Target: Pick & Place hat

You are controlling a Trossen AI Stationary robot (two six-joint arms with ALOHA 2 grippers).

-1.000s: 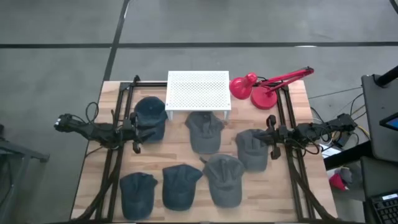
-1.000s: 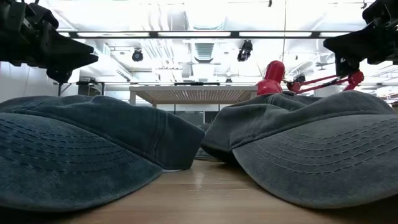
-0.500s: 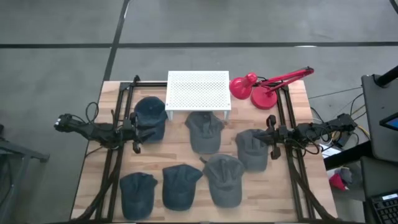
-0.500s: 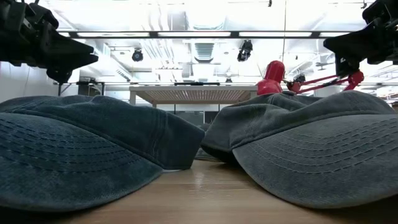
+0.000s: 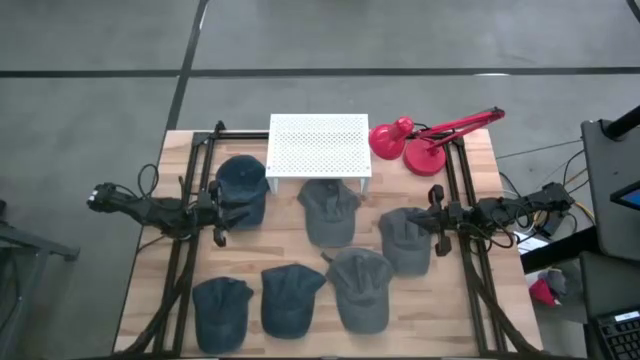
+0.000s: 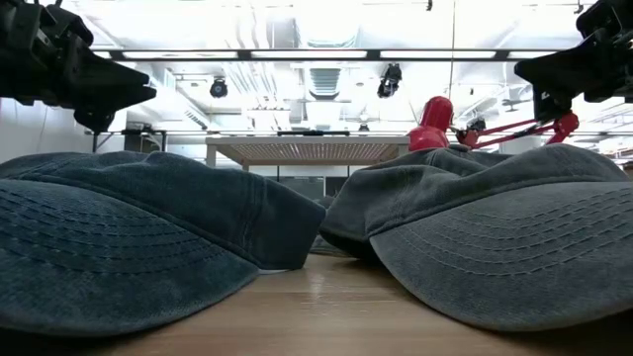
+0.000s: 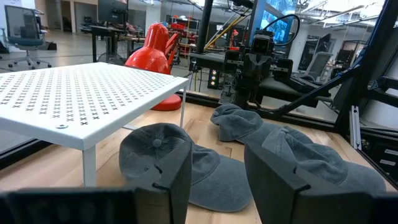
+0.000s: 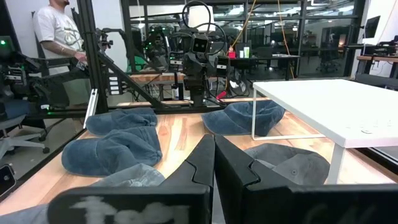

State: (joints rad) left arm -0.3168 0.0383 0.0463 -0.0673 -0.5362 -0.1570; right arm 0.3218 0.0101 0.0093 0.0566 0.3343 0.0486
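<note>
Several denim hats lie crown up on the wooden table. A dark blue hat (image 5: pixel 243 186) is by my left gripper (image 5: pixel 217 211), which hovers open above the table at the hat's left side; in its wrist view (image 7: pixel 219 163) the fingers frame a grey hat (image 7: pixel 168 155). My right gripper (image 5: pixel 436 216) hovers shut at the right side of another grey hat (image 5: pixel 405 238), and its wrist view (image 8: pixel 214 149) looks across the table. Both grippers hang high in the low view, left (image 6: pixel 119 91) and right (image 6: pixel 539 71). Neither touches a hat.
A white perforated stand (image 5: pixel 319 146) is at the far middle, with a grey hat (image 5: pixel 330 211) partly under its near edge. A red desk lamp (image 5: pixel 420 140) is at the far right corner. Three more hats (image 5: pixel 290 298) line the near edge. A person (image 8: pixel 59 34) stands beyond the table.
</note>
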